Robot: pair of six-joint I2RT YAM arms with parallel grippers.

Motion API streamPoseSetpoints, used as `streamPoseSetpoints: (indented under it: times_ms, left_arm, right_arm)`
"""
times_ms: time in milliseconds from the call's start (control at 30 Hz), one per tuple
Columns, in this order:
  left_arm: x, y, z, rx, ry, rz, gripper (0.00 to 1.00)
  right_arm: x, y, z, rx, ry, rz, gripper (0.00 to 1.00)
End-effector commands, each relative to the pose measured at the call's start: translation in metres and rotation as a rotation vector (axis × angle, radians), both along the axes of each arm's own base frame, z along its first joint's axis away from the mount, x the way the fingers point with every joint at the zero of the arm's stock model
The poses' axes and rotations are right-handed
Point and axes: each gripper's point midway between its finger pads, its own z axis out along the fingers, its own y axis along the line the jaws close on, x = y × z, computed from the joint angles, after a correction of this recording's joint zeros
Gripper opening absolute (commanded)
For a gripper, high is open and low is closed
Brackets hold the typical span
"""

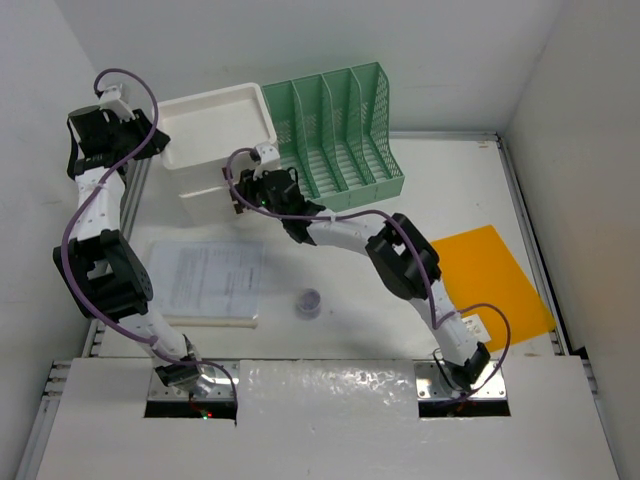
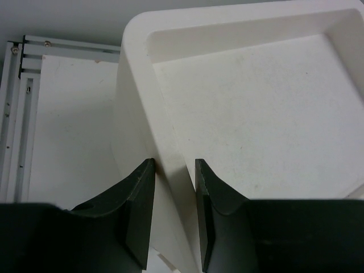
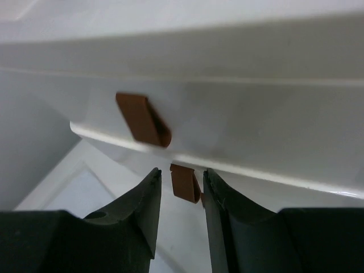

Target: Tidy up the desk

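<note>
On the white desk (image 1: 450,170), a white drawer box (image 1: 210,130) stands at the back left. My left gripper (image 1: 152,140) is shut on its left rim. In the left wrist view the rim (image 2: 170,142) runs between the two fingers of the left gripper (image 2: 175,165), and the box's shallow open top fills the right side. My right gripper (image 1: 237,193) is at the box's front. In the right wrist view the right gripper (image 3: 182,173) is part open round the lower brown handle (image 3: 185,183), whose right edge is against the right finger. A second brown handle (image 3: 142,119) sits higher.
A green mesh file rack (image 1: 340,130) stands right of the box. An orange folder (image 1: 490,280) lies at the right. A printed sheet (image 1: 210,280) lies at the front left, with a small purple round object (image 1: 309,303) beside it. Metal rails (image 2: 17,114) edge the desk.
</note>
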Motion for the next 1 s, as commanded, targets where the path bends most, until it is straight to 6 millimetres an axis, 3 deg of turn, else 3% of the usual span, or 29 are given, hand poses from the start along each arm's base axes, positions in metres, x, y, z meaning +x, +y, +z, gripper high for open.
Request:
streamPoseSetpoints:
  times_ms: [0, 133, 233, 367, 400, 467, 500, 567, 600, 633, 667, 733, 767, 867, 967]
  left_arm:
    - [-0.039, -0.070, -0.049, -0.209, 0.230, -0.231, 0.00]
    - [-0.038, -0.068, -0.050, -0.198, 0.228, -0.230, 0.00]
    - [-0.038, -0.067, -0.052, -0.193, 0.231, -0.230, 0.00]
    - [-0.037, -0.066, -0.056, -0.202, 0.239, -0.226, 0.00]
    - [-0.037, -0.065, -0.057, -0.206, 0.242, -0.224, 0.00]
    - [-0.036, -0.065, -0.057, -0.213, 0.241, -0.220, 0.00]
    - [-0.036, -0.065, -0.056, -0.217, 0.237, -0.220, 0.00]
    - [-0.036, -0.065, -0.056, -0.232, 0.225, -0.214, 0.00]
    - [-0.036, -0.066, -0.054, -0.233, 0.220, -0.213, 0.00]
    - [-0.037, -0.066, -0.053, -0.234, 0.215, -0.213, 0.00]
    - [-0.036, -0.066, -0.052, -0.233, 0.210, -0.209, 0.00]
    - [-0.036, -0.065, -0.051, -0.230, 0.206, -0.204, 0.00]
    - [-0.036, -0.065, -0.050, -0.229, 0.207, -0.198, 0.00]
    - [-0.037, -0.065, -0.050, -0.235, 0.203, -0.188, 0.00]
    - [-0.038, -0.065, -0.048, -0.239, 0.192, -0.184, 0.00]
  right_arm:
    - [0.030, 0.003, 0.039, 0.088, -0.097, -0.068, 0.35]
    - [0.051, 0.014, 0.026, 0.048, -0.106, -0.089, 0.35]
    - [0.055, 0.015, 0.018, 0.012, -0.128, -0.087, 0.35]
    - [0.051, 0.005, 0.033, -0.010, -0.182, -0.091, 0.35]
    - [0.044, 0.001, 0.022, -0.032, -0.172, -0.086, 0.35]
    - [0.035, -0.006, 0.049, -0.003, -0.217, -0.090, 0.36]
    - [0.025, -0.010, 0.032, -0.030, -0.196, -0.099, 0.37]
    - [0.016, -0.013, 0.033, 0.004, -0.198, -0.111, 0.40]
    - [0.009, -0.012, 0.016, -0.007, -0.177, -0.106, 0.43]
    - [0.009, -0.012, 0.007, -0.008, -0.167, -0.124, 0.44]
    - [0.010, -0.012, -0.014, -0.008, -0.124, -0.138, 0.44]
    - [0.014, -0.011, -0.029, 0.007, -0.085, -0.167, 0.44]
    - [0.015, -0.008, -0.048, 0.008, -0.054, -0.172, 0.43]
    - [0.022, -0.002, -0.057, 0.023, -0.067, -0.202, 0.43]
    - [0.028, 0.004, -0.053, 0.033, -0.103, -0.239, 0.44]
